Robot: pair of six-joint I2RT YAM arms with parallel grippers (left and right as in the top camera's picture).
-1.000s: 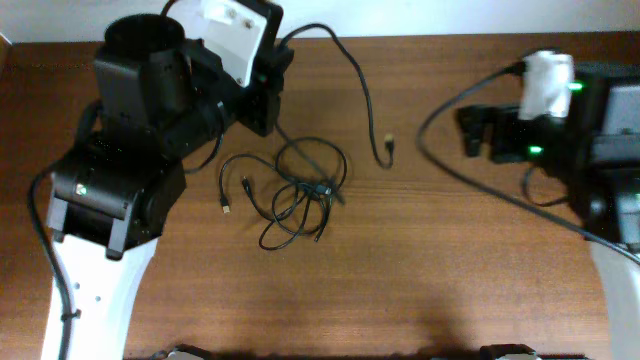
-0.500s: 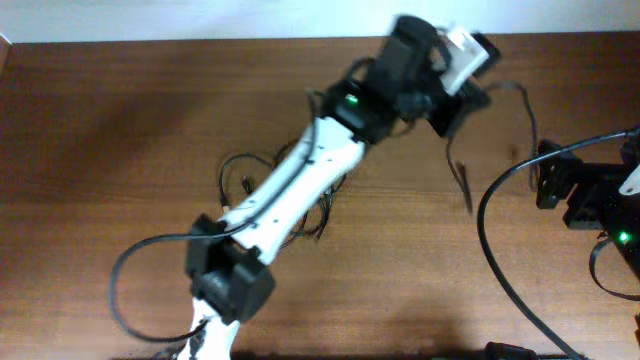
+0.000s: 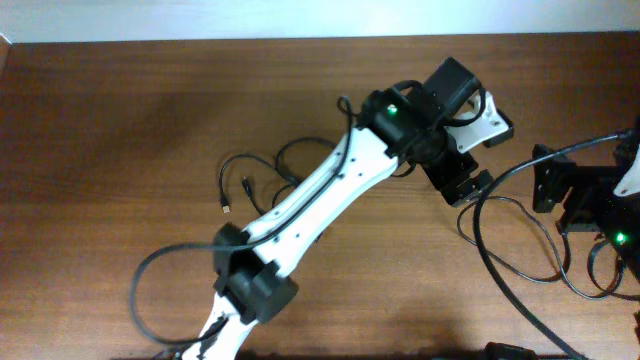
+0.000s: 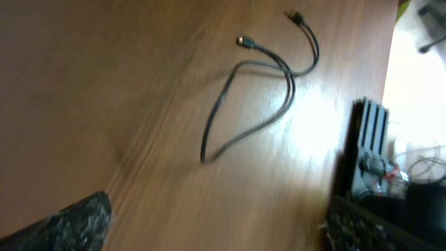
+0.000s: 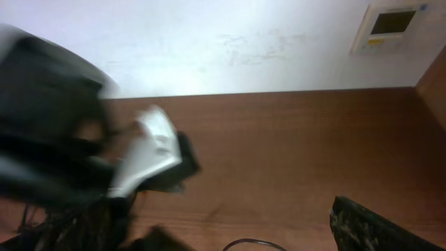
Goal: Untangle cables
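Note:
A tangle of thin black cables (image 3: 248, 185) lies left of centre on the brown table, partly hidden under my left arm. That arm stretches diagonally across to the right. My left gripper (image 3: 462, 185) hangs open there, close to my right gripper (image 3: 545, 178). In the left wrist view, one separate cable (image 4: 230, 118) with two plug ends lies loose on the wood ahead of the left gripper (image 4: 216, 226), and nothing is between the fingers. The right gripper (image 5: 230, 230) is open and holds nothing. The blurred left wrist fills its left side, and a cable arc (image 5: 251, 242) shows at the bottom.
A thick black supply cable (image 3: 485, 250) loops over the table's right side from the right arm. A white wall with a small panel (image 5: 390, 24) runs behind the table's far edge. Dark equipment (image 4: 369, 160) stands at the right in the left wrist view.
My left arm swung from the table's left side far over to the right, carrying one cable out of the tangle. Its gripper then opened, and the cable now lies on the wood.

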